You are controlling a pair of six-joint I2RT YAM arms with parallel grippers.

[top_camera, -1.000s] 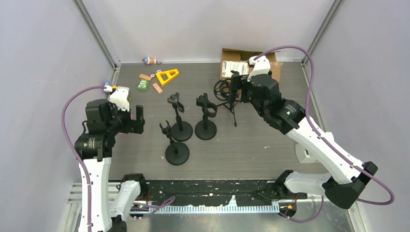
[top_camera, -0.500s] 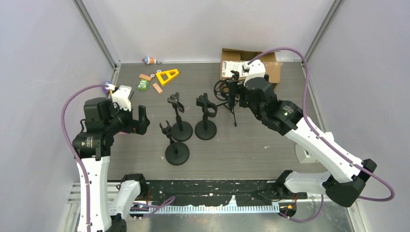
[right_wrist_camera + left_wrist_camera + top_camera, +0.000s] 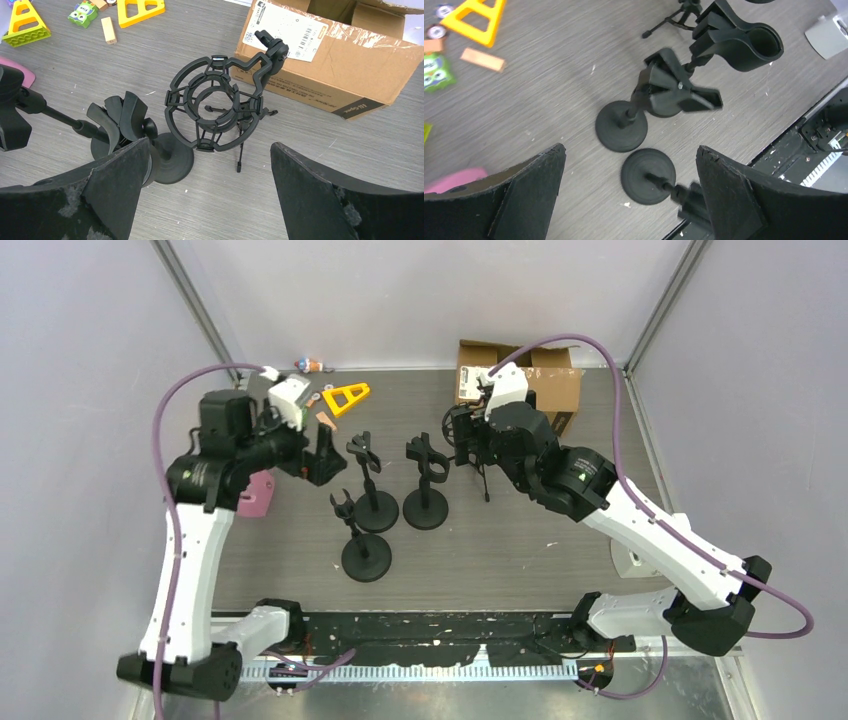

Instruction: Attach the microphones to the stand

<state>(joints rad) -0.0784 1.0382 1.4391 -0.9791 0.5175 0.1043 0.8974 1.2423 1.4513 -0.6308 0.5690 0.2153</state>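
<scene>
Jaws on both arms are standing wide and holding nothing. The left gripper (image 3: 630, 150) is hovering over the three clip stands (image 3: 376, 510) grouped at mid-table. The right gripper (image 3: 210, 145) is facing the shock mount (image 3: 215, 105) on its small tripod, just near of the cardboard box (image 3: 325, 65) at the far right. No microphones are showing in any view. A pink object (image 3: 255, 495) is lying on the table (image 3: 560, 530) at the left, beneath the left arm, but I cannot tell what it is.

Each clip stand is rising upright on a thin stem from a round base that is looking heavy enough to stay planted. The clips on top are sitting at a slant, their mouths opening upward. They are probably stiff and springy, so a slim microphone body would be needing a firm push along the clip's channel. A sideways shove would be risking a tipped stand.

The shock mount is looking lighter and more fragile, perched on thin legs with its hollow centre pointing up toward the right gripper. A stick microphone would likely be best taken around mid-body, leaving its tail free to enter the holder.
</scene>
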